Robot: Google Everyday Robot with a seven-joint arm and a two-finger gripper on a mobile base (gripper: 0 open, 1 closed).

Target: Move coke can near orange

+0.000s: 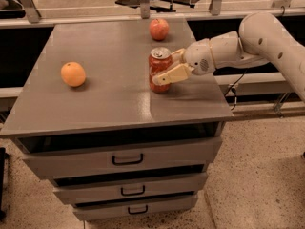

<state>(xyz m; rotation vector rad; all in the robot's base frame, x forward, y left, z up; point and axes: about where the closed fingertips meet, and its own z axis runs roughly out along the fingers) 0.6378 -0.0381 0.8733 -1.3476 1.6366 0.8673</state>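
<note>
The coke can [159, 66], red with a silver top, stands upright on the grey table [109, 104], right of centre. My gripper [164, 68] reaches in from the right and is around the can. The near finger [170, 75] lies across the can's front; the far finger [177, 55] is behind it. The fingers are closing but not yet closed on the can, which rests on the table. The orange [73, 74] sits at the table's left side, well apart from the can.
A reddish apple [159, 29] sits at the table's back edge, behind the can. My white arm [257, 42] extends off the table's right edge. Drawers [127, 159] are below the tabletop. Railings and a dark gap lie behind the table.
</note>
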